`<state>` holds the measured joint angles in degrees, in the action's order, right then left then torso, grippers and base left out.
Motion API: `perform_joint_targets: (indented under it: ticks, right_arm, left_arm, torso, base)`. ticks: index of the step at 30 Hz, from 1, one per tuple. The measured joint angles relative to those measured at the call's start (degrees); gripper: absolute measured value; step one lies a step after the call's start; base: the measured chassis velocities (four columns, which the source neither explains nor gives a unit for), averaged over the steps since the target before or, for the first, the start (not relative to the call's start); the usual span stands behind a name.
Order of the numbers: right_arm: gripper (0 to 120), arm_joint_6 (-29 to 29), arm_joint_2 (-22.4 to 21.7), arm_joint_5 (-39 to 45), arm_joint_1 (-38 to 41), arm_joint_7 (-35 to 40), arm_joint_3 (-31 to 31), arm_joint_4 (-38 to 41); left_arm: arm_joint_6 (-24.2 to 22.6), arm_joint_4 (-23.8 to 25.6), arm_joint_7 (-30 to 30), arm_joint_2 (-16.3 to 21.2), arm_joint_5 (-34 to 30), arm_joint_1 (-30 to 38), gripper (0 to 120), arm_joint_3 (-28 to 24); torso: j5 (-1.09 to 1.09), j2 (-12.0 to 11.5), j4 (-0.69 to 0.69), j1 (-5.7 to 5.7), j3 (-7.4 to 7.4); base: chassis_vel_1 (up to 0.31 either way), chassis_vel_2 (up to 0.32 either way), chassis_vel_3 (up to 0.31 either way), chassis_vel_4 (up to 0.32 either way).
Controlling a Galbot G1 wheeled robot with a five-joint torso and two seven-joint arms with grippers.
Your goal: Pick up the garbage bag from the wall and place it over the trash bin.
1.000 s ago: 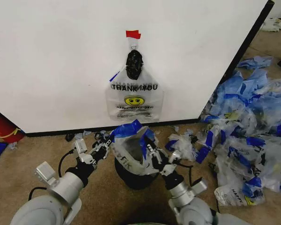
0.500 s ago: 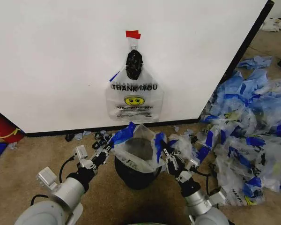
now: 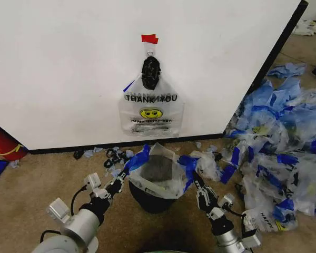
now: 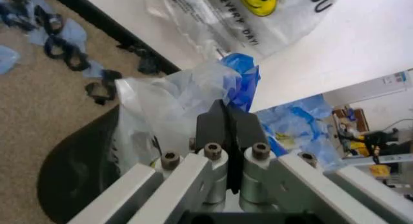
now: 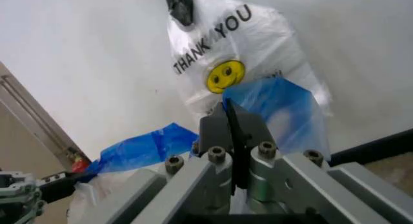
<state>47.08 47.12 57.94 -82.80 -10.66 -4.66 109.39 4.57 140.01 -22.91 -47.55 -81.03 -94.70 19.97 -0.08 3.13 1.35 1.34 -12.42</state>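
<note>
Bag over bin: we see the garbage bag [image 3: 158, 171] stretched open between our two grippers, its mouth directly above the trash bin [image 3: 149, 199], which stands on the carpet just in front of the wall [image 3: 63, 68]
Key relation: the bag's open mouth runs left to right, blue tape strips at each end; the bin's rim lies below and between our fingers, so we judge the coming move to be downward, both sides together
Left gripper [image 3: 122, 178]: fingers pressed narrow on the left blue-taped edge, seen closed in the left wrist view [image 4: 227, 118]
Right gripper [image 3: 196, 182]: fingers clamped narrow on the right blue-taped edge [image 5: 232, 118]
Nearer arm: neither; each sits beside its own side of the rim
Bag's look: thin, clear, crumpled, sagging into the bin in the middle
Also on wall: another THANK YOU bag [image 3: 151, 108] with a smiley hangs from red tape
Beside: a heap of similar bags [image 3: 279, 142] on our right
</note>
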Motion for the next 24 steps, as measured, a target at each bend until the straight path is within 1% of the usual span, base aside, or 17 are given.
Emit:
perform_joint_targets:
  ticks: [7,15,19,24]
  right_arm:
    - [0,0.2,0.7,-0.3,-1.8,-1.9,0.7,-4.2]
    - [0,0.2,0.2,-0.7,-3.2,-2.9,0.6,-5.6]
    - [0,0.2,-0.4,-1.5,-4.2,-3.4,-0.3,-5.9]
    - [0,0.2,-0.5,-2.3,-4.9,-3.7,-1.1,-6.5]
  left_arm:
    - [1.3,-3.3,1.9,-2.2,4.6,-1.3,0,-2.1]
    - [1.5,-3.5,2.6,-2.2,6.8,-3.4,0,-2.4]
    - [1.5,-2.5,2.9,-2.1,8.0,-5.6,0,-2.1]
    - [1.6,-2.8,3.3,-2.3,9.6,-7.2,0,-2.1]
  torso:
    - [0.01,0.0,0.00,0.00,-0.01]
    - [0.01,0.0,0.00,0.00,-0.01]
    - [0.02,0.0,0.00,0.00,0.00]
    - [0.01,0.0,0.00,0.00,0.00]
  base:
    - [0.000,0.000,0.000,0.000]
    - [0.000,0.000,0.000,0.000]
    - [0.000,0.000,0.000,0.000]
    - [0.000,0.000,0.000,0.000]
